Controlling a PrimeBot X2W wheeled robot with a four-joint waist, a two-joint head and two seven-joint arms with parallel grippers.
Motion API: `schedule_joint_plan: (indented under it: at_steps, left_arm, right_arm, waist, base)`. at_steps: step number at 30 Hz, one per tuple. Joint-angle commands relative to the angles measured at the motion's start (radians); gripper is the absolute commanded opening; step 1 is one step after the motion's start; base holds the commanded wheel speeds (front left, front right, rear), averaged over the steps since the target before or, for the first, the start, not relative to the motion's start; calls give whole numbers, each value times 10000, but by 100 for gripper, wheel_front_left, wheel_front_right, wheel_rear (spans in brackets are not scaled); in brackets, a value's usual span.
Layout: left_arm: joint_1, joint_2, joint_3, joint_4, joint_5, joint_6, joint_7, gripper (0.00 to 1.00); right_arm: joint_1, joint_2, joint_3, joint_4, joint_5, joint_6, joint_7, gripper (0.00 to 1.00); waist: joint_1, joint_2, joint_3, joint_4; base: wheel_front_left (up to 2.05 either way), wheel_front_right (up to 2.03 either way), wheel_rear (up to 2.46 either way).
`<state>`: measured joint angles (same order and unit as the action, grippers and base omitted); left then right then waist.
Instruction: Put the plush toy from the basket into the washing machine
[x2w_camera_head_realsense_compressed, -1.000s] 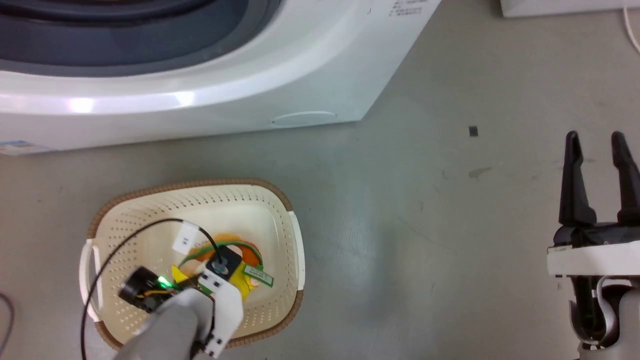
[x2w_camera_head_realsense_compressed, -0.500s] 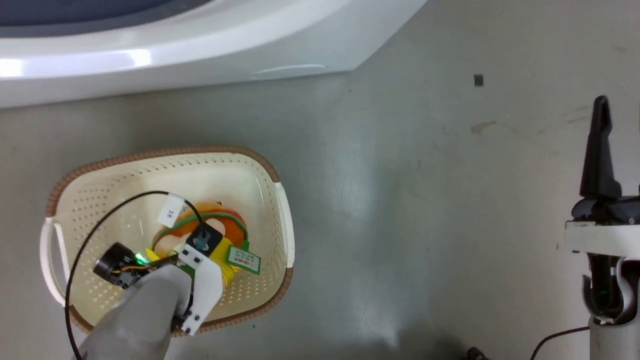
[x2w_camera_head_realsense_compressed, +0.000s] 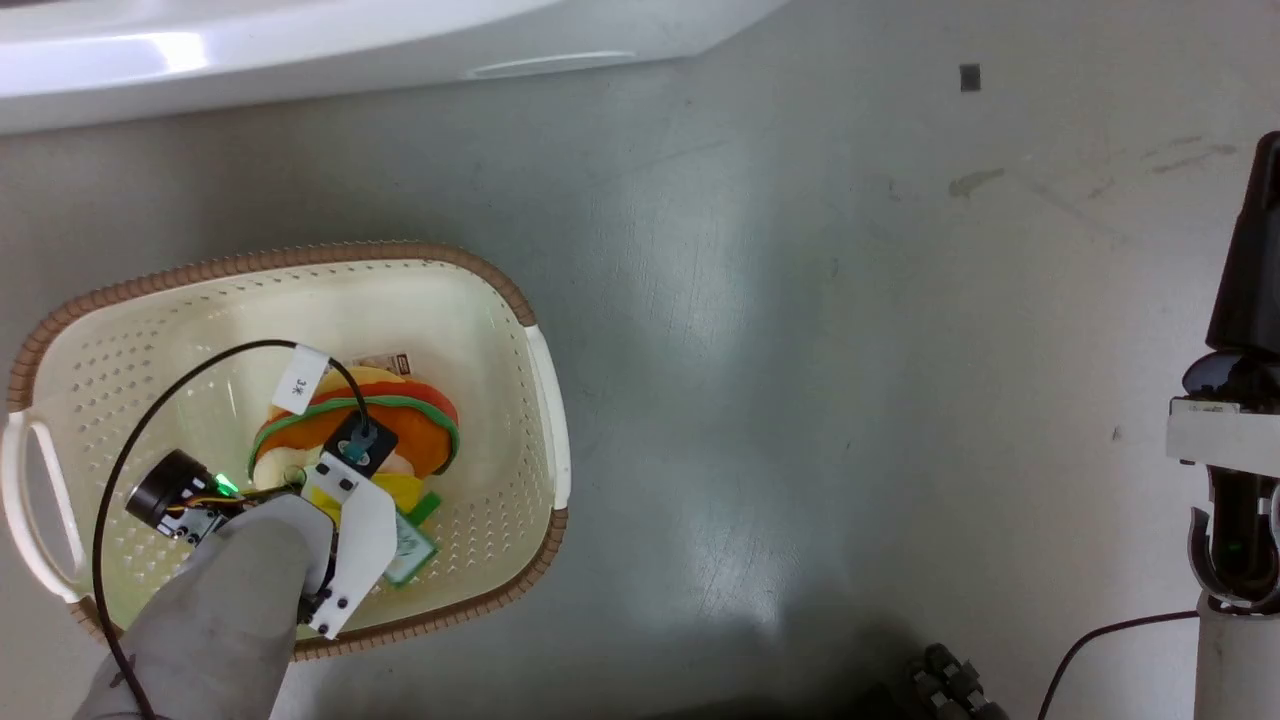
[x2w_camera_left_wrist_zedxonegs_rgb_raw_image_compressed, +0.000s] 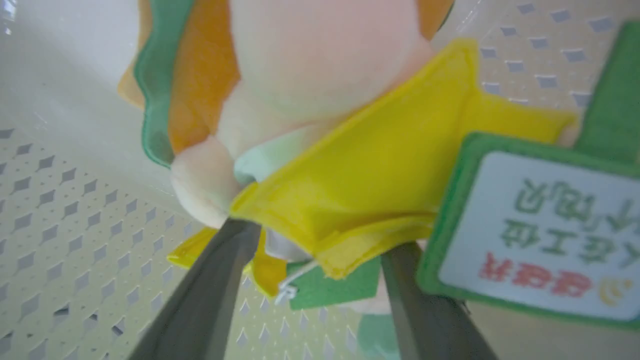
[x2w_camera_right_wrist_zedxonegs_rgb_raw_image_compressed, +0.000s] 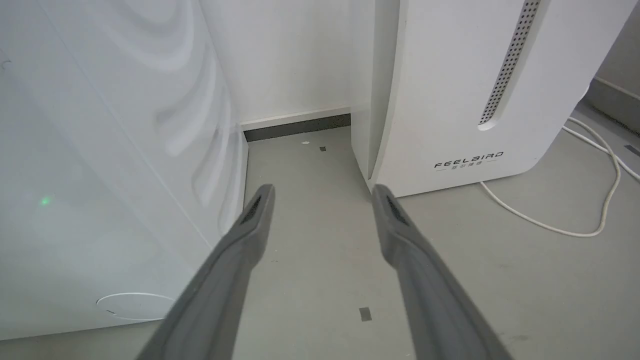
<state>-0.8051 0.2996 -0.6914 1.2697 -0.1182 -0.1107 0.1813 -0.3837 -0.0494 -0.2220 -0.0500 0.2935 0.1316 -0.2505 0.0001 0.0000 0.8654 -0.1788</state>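
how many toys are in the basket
1: the plush toy lies mid-floor in the basket, fingers of the left gripper straddling its yellow part. The left arm covers some floor, so more may be hidden.

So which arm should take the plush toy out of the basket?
Left. The left gripper is inside the basket, jaws open astride the plush toy; the right gripper hangs over the floor, apart.

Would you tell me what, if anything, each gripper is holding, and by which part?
The right gripper holds nothing. The jaws of the left gripper straddle the yellow part of the plush toy; whether they grip it cannot be told.
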Motion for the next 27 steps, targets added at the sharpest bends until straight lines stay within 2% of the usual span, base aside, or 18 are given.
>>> schedule_joint_plan:
  at_steps: [1,13,27]
  left_arm:
    - [-219,118,-91,211,-49,-37,63,0]
    - [-54,-43,-304,211,-339,-149,29,0]
    - [735,-855,-247,211,-1165,-194,-1300,0]
  right_arm:
    - [-242,-8,-60,-31,126,-9,-113,100]
    - [-166,-8,-189,169,203,-9,-113,100]
    - [547,-8,-386,941,38,-9,-113,100]
  waist:
    - [-1,0,65,-27]
    - [-1,0,-401,44]
    - [-1,0,-2604,751]
  base:
    - [0,0,0]
    - [0,0,0]
    - [0,0,0]
